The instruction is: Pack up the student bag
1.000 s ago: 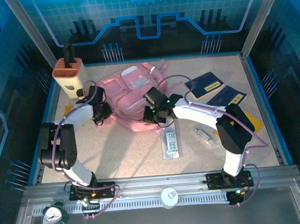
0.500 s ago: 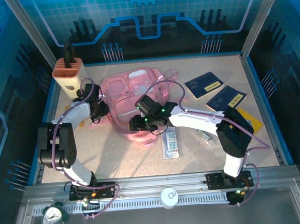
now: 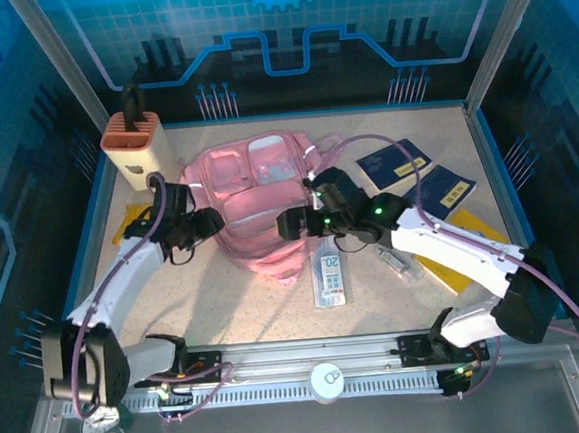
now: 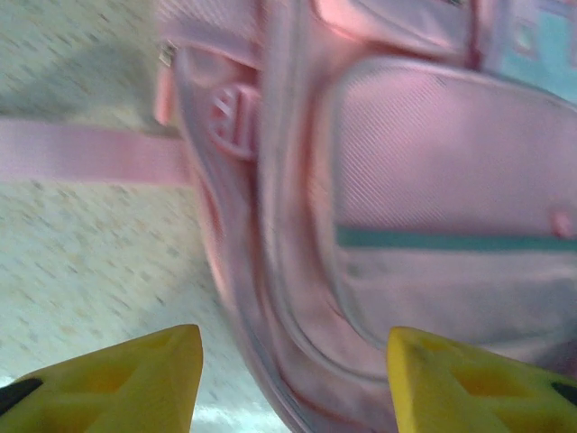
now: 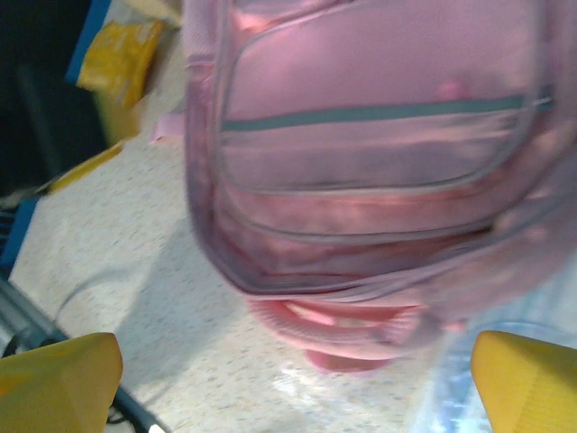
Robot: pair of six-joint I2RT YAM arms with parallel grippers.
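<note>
Student bag laid out, seemingly unopened; judged to be set-up before packing.
Large pink fabric student bag [image 3: 257,184] lies flat mid-tabletop. Left gripper [image 3: 208,223] is partly spread at its left flank, right gripper [image 3: 286,224] wide at its near edge, both empty. Left arm stretched forward, right arm reaching across leftward. Next move likely needs a zip pull pinched.

student bag [image 3: 258,194]: centre of table [image 3: 226,302] | knife block [image 3: 136,148]: behind-left of it | booklets [image 3: 398,163]: to its right

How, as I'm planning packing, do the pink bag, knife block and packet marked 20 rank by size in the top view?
1. The student bag, clearly largest.
2. The knife block, standing nearer the camera.
3. The packet marked 20, smallest.
</note>
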